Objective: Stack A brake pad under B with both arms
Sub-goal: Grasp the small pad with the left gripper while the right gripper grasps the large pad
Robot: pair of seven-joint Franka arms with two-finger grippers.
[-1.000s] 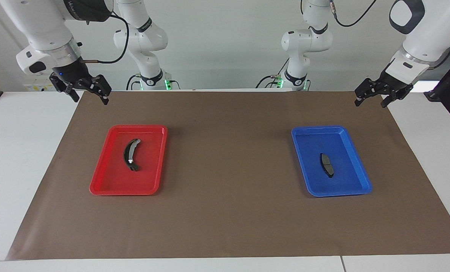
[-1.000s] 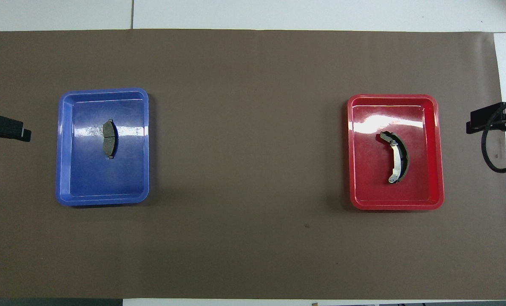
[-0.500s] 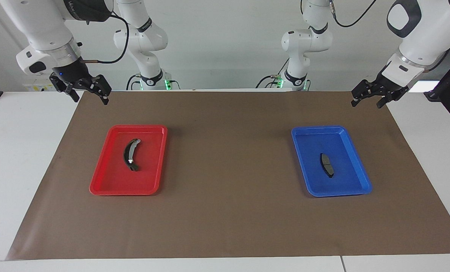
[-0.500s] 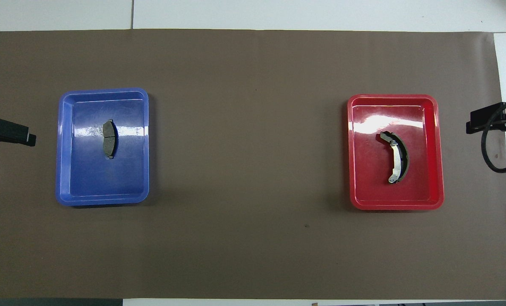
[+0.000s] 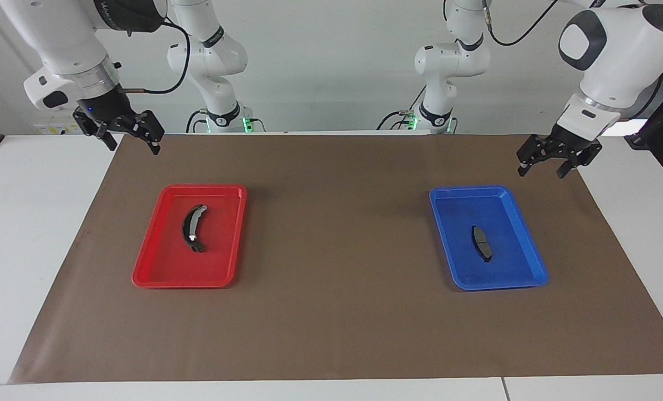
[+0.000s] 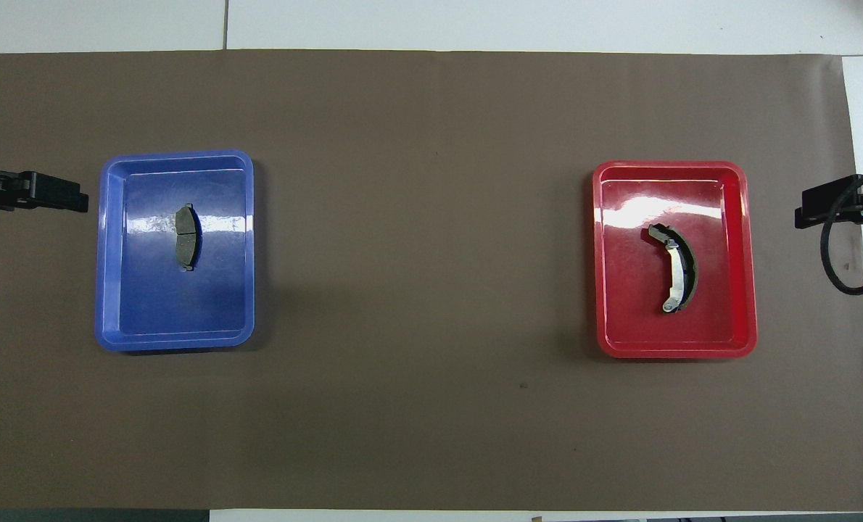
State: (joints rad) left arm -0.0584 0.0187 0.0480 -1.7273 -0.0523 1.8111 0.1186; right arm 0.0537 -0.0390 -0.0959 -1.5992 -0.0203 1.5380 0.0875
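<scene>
Overhead view: left claw (image 6: 76,201) and right claw (image 6: 808,210) both cut off at the edges; only fingertips visible. Desk (image 6: 475,22) margins cropped.

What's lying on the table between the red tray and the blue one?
Nothing but bare brown mat lies between the red tray and the blue tray; the overhead view shows it best.

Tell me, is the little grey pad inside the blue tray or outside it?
Inside. The A brake pad lies flat on the floor of the blue tray, with the tray's rim all around it and nothing holding it.
</scene>
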